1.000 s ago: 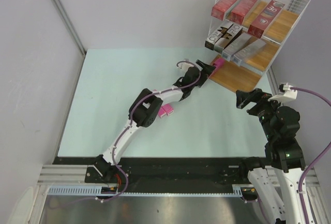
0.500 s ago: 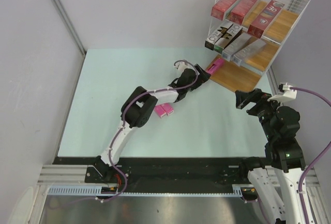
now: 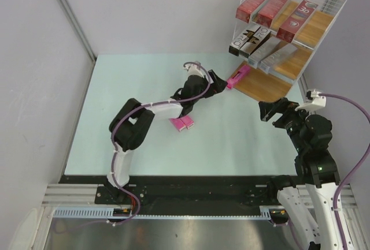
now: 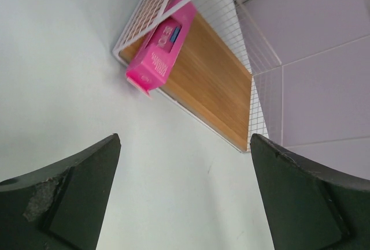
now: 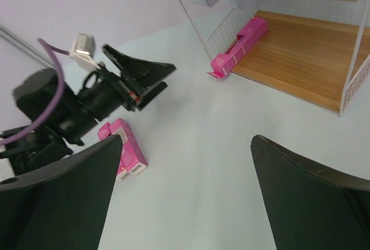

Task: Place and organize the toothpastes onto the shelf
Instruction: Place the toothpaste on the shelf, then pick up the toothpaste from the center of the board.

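Hanging just off the shelf's (image 3: 272, 88) lowest board, the left gripper (image 3: 221, 82) has its jaws spread wide with nothing between them. The right gripper (image 3: 272, 110) is equally wide and empty, poised near the front of that board.

One pink carton (image 4: 162, 51) lies at the board's left front corner, angled against the wire frame, with its near end and a loose flap poking past the edge. That overhang is the main risk: a brush from the left fingers could twist the carton or tip it onto the table (image 3: 115, 111). Two pink cartons (image 3: 184, 124) lie side by side on the table beside the left forearm, where a low sweep of the arm could scatter them.

Three red cartons (image 3: 256, 3) fill the top board and two black-and-white and two silver-grey cartons (image 3: 272, 51) the middle one.

The rightmost red carton reads "3D" in pale figures. The black ends of the black-and-white cartons carry pale lettering, possibly "PRO", though it is too small to be sure. The pink carton's blue patch holds letters I cannot read.
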